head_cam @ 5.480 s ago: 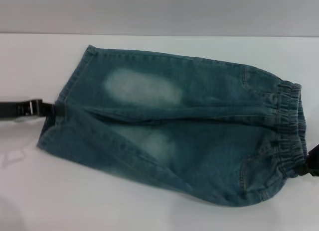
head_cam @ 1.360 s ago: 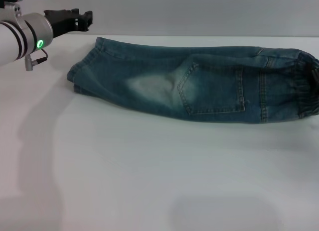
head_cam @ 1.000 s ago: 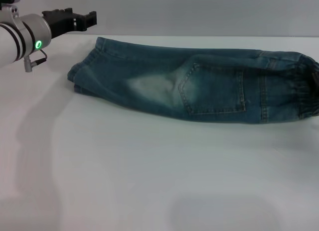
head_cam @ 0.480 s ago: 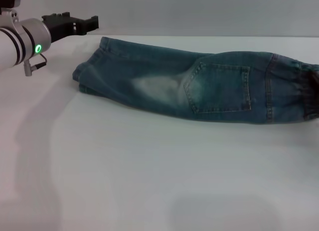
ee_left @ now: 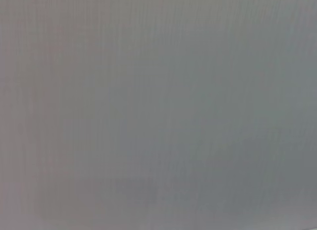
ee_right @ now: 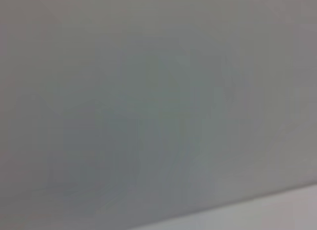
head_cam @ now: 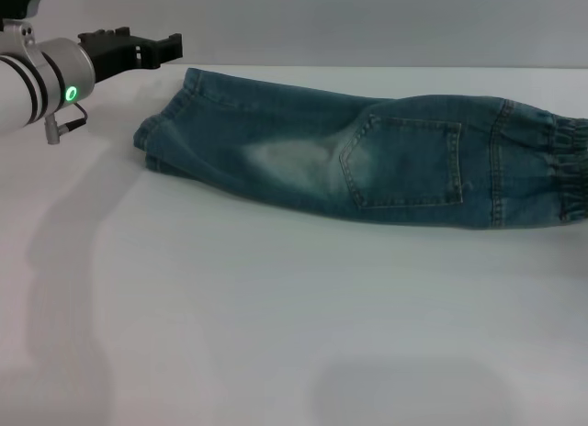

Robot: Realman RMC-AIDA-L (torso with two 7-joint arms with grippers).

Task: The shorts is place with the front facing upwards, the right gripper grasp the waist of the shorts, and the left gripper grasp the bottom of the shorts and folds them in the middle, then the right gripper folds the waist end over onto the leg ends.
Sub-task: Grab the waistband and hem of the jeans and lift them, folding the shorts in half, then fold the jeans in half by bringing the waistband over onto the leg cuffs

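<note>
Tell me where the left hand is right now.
In the head view, the left hand hangs at the far left above the table, just beyond the leg ends of the shorts, touching nothing.

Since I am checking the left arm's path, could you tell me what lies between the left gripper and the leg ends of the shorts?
Nothing: in the head view only bare white table separates the left gripper from the leg ends.

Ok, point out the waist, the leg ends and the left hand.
waist (head_cam: pixel 568 169), head view, on the puckered elastic band.
leg ends (head_cam: pixel 154 135), head view, on the hemmed cuff edge.
left hand (head_cam: pixel 147 47), head view, between the black fingertips, off the shorts.
</note>
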